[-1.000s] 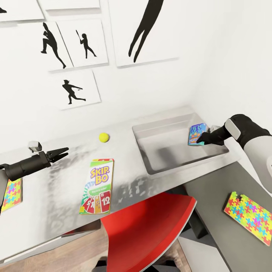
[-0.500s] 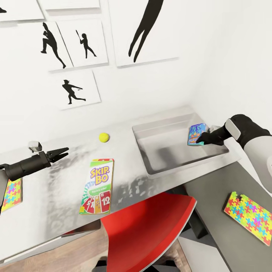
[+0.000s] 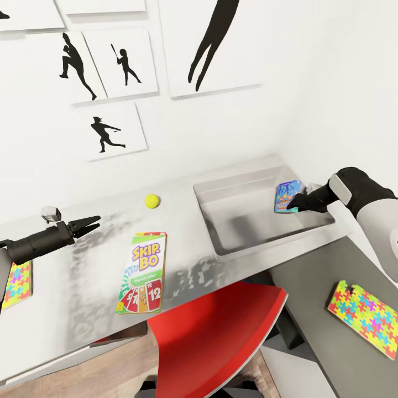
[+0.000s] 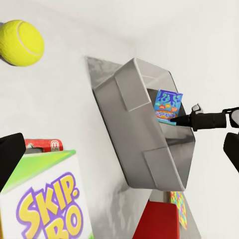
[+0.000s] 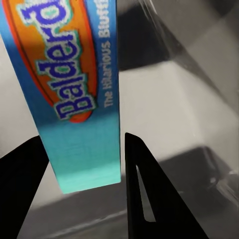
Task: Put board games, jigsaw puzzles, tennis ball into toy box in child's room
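Note:
My right gripper (image 3: pixel 296 203) is shut on the small blue board game (image 3: pixel 287 196), holding it on edge above the right end of the light-grey toy box (image 3: pixel 221 193). The right wrist view has that blue game (image 5: pixel 74 99) clamped between both black fingers, with the bin's floor behind it. On the pale table (image 3: pixel 83 309) the Skip-Bo board game (image 3: pixel 142 272) lies flat, and the tennis ball (image 3: pixel 152 201) rests behind it. My left gripper (image 3: pixel 95 222) hovers open left of both. One jigsaw puzzle (image 3: pixel 16 284) lies at the far left, another (image 3: pixel 367 310) on the lower dark section.
A red chair (image 3: pixel 221 337) is tucked under the table's front edge, below the toy box. The white wall with black silhouette pictures (image 3: pixel 113 132) rises right behind the table. The left wrist view looks across the Skip-Bo box (image 4: pixel 45 204) and the ball (image 4: pixel 20 42) to the bin (image 4: pixel 134 89).

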Controlling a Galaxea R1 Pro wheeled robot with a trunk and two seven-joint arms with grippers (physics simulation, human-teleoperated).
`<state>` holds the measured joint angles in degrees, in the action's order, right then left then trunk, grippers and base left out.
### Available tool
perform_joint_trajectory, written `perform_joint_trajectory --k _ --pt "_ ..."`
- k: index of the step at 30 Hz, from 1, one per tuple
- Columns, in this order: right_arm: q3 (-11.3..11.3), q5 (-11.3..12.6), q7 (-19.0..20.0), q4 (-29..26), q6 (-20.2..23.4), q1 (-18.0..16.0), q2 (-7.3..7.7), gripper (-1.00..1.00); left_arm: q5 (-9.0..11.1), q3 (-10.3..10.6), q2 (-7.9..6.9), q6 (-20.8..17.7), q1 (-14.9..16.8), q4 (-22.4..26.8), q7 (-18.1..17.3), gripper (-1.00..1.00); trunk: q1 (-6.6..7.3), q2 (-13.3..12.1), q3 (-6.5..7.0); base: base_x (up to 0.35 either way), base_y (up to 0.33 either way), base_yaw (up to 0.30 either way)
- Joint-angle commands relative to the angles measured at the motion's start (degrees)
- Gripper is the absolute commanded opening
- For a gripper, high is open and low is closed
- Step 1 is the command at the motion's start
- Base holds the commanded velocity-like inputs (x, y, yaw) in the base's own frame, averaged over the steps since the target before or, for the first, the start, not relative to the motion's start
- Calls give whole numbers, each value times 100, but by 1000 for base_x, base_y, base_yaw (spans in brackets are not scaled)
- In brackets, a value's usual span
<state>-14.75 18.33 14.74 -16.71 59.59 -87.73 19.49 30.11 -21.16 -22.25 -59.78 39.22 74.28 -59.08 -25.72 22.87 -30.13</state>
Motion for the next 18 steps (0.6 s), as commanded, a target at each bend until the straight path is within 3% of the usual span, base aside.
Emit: perform_joint_trajectory --k 1,6,14,18 --pt "-14 81 30 29 41 30 -27 -100 22 -3 -34 -16 -29 -28 -57 100 -6 5 -8 0 0 0" --pt "137 100 195 105 41 58 -167 -100 34 -5 -29 -16 -44 -28 -60 100 -6 5 -8 0 0 0" --pt "434 603 208 -112 41 63 -431 -100 30 -3 -65 -16 -46 -28 -60 100 -6 5 -8 0 0 0" --pt "530 656 205 -120 41 63 -430 -100 34 -3 -69 -16 -46 -28 -60 100 -6 5 -8 0 0 0"
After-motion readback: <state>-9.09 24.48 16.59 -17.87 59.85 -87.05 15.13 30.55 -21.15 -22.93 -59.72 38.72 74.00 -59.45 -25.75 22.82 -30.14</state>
